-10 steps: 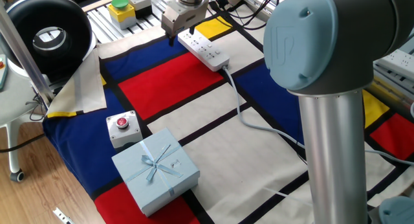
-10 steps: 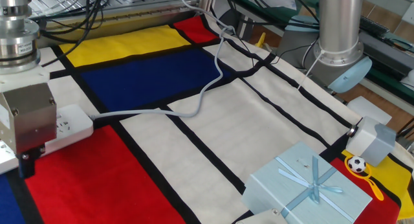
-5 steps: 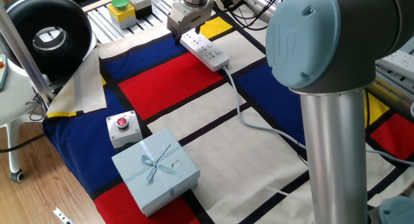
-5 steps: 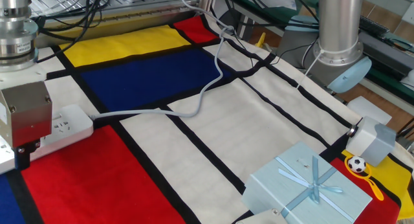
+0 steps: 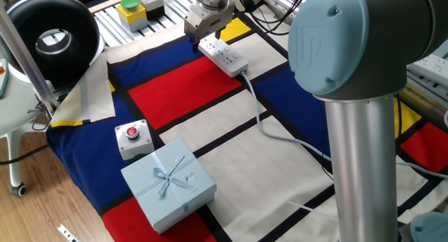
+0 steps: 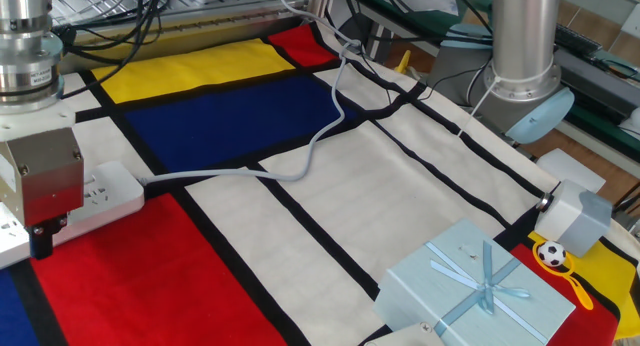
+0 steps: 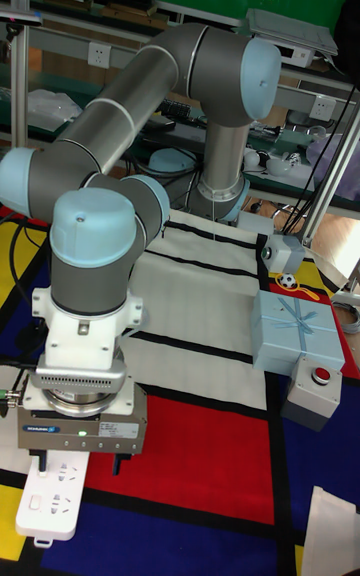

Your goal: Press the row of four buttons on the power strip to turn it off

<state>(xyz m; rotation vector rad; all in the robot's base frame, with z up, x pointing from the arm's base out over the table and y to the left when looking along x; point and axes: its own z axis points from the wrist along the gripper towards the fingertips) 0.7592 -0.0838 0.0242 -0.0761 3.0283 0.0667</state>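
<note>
The white power strip point(image 5: 225, 57) lies on the checked cloth at the back, and its pale grey cord point(image 5: 260, 113) runs toward the front. My gripper point(image 5: 208, 40) hangs over the strip's far end. In the tall fixed view the gripper point(image 7: 80, 461) stands open, with one dark finger at each end of its body, just above the power strip point(image 7: 50, 502). In the other fixed view one fingertip point(image 6: 40, 244) reaches down at the edge of the power strip point(image 6: 108, 194). The four buttons are too small to tell apart.
A pale blue gift box point(image 5: 168, 182) and a red button in a grey housing point(image 5: 131, 136) sit at the front left. A green button in a yellow housing point(image 5: 131, 11) stands at the back. The arm's thick column point(image 5: 357, 165) fills the right.
The gripper has shifted from beside the strip's far end to over it. Strip, cord and box have not moved.
</note>
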